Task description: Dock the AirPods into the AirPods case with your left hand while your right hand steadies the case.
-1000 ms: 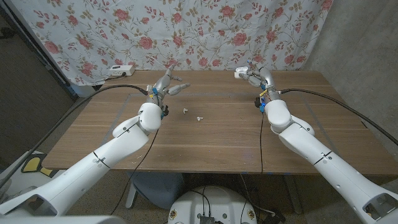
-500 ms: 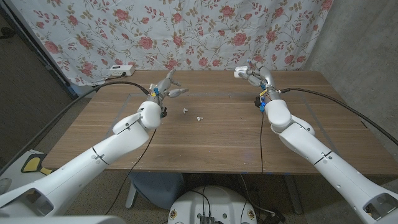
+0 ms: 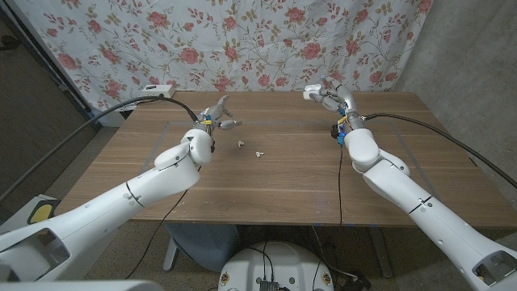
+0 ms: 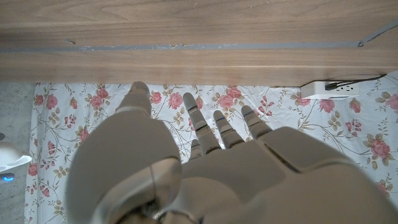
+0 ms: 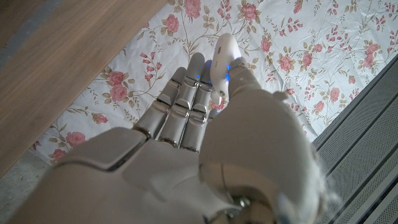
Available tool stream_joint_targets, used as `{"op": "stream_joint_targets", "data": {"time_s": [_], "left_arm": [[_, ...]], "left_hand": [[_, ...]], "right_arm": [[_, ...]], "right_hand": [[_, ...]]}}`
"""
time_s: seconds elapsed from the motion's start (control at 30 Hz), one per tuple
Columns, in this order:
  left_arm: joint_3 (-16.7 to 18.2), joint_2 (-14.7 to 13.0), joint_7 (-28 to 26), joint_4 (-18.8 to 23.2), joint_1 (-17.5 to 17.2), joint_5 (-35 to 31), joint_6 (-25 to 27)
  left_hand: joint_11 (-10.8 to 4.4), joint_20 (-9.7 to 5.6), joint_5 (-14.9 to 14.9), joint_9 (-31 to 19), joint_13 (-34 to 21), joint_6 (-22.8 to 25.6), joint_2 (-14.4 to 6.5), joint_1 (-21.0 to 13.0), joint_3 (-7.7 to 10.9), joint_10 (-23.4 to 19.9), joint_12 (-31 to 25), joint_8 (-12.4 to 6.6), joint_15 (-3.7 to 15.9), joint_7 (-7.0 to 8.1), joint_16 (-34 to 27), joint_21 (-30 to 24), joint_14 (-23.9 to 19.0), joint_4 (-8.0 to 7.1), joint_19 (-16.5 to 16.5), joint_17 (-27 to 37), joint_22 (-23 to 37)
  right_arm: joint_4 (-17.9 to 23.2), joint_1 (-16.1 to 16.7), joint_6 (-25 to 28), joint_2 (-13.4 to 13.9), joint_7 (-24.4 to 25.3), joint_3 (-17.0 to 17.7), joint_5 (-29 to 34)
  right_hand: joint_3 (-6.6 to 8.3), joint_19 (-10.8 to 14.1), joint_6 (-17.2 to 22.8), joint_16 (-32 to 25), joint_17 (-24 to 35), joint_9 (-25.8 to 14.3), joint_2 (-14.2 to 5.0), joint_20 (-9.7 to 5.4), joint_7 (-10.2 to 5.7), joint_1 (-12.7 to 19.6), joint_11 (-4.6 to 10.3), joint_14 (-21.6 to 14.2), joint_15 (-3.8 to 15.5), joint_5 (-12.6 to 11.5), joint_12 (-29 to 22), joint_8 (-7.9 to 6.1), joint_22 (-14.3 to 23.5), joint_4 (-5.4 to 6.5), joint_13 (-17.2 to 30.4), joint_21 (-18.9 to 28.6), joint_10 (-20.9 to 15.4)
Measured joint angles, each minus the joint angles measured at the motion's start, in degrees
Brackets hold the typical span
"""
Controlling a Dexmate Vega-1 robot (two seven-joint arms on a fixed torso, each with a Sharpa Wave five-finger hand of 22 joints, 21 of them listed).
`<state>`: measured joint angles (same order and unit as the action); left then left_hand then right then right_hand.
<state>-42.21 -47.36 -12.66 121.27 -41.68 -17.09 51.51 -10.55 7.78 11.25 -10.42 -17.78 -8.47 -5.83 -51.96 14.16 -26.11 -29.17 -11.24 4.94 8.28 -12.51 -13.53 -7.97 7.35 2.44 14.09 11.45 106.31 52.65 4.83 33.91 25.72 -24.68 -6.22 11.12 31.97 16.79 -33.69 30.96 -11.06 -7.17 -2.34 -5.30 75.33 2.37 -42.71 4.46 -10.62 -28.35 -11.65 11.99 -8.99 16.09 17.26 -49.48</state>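
Two white AirPods lie apart on the wooden table [image 3: 266,186], one [image 3: 241,144] just left of the other [image 3: 258,153], near the middle of its far half. My left hand [image 3: 220,114] hovers a little behind and to the left of them, holding nothing; its fingers [image 4: 202,127] are spread. At the far right of the table, my right hand [image 3: 329,97] is raised and grips the white AirPods case [image 3: 312,94]. In the right wrist view the case [image 5: 222,59] sits between the thumb and the fingers [image 5: 183,102], with small blue lights beside it.
A white power strip [image 3: 155,90] lies at the table's far left edge, also visible in the left wrist view [image 4: 329,91]. A floral curtain [image 3: 266,40] hangs behind the table. Grey tape lines [image 3: 275,123] cross the far part of the tabletop. Black cables run along both arms.
My left hand has come down a little and shifted slightly right, closer to the AirPods. The right hand, the case and the AirPods have stayed in place.
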Motion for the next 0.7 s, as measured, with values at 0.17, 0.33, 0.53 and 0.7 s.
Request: {"op": "stream_joint_targets", "data": {"time_s": [0.17,0.33,0.53,0.7], "left_arm": [[-0.87,-0.49,1.29,-0.01,0.59,-1.60,0.48],[-2.74,-1.66,3.79,0.13,1.88,-4.34,2.04],[-7.82,-2.68,7.72,0.74,5.10,-10.40,4.32],[-10.42,-2.65,10.86,0.39,6.67,-16.11,5.50]], "left_hand": [[0.00,0.00,0.00,0.00,0.24,0.00,0.41,0.41,0.00,0.00,0.38,0.00,0.09,0.00,0.00,0.00,0.10,0.00,0.00,0.00,0.00],[-0.12,0.00,0.00,0.00,0.25,0.00,0.45,0.51,0.00,-0.45,0.38,0.00,0.09,0.01,0.00,0.00,0.10,0.00,0.00,-0.14,0.00],[-0.31,-0.32,0.00,0.00,0.24,1.21,0.57,1.16,0.00,-1.74,0.38,-0.28,1.01,0.83,-0.43,0.00,-0.83,0.00,0.33,-0.53,-0.28],[-0.11,-0.32,-0.24,0.00,0.24,1.21,0.86,1.45,0.00,-1.94,0.38,-0.28,1.01,0.83,-0.43,0.00,-0.83,0.00,0.33,-0.54,-0.28]], "right_arm": [[0.22,0.01,0.00,0.16,-0.10,0.07,0.00],[0.48,0.01,-0.01,0.30,-0.40,0.11,0.01],[0.72,-0.02,0.39,0.36,-0.73,0.11,0.03],[0.80,-0.14,0.61,0.37,-0.86,0.11,0.03]], "right_hand": [[0.00,-0.20,0.00,0.00,0.20,0.00,0.00,0.20,0.00,0.00,0.00,0.00,0.00,0.04,0.00,0.00,0.00,0.00,0.00,0.00,0.00],[0.00,-0.19,0.00,0.00,0.26,0.00,0.01,0.20,0.00,-0.01,0.00,0.00,0.00,0.05,0.00,0.00,0.00,0.00,0.00,0.00,0.00],[0.00,-0.19,0.00,0.00,0.53,0.00,0.32,0.20,0.00,0.30,0.00,0.00,0.00,0.05,0.00,0.00,0.00,0.00,0.00,0.00,0.00],[0.00,-0.50,-0.01,0.00,0.53,0.00,0.31,0.50,0.00,0.31,0.00,0.00,0.00,0.05,0.00,0.00,0.00,0.00,0.00,0.00,0.00]]}}
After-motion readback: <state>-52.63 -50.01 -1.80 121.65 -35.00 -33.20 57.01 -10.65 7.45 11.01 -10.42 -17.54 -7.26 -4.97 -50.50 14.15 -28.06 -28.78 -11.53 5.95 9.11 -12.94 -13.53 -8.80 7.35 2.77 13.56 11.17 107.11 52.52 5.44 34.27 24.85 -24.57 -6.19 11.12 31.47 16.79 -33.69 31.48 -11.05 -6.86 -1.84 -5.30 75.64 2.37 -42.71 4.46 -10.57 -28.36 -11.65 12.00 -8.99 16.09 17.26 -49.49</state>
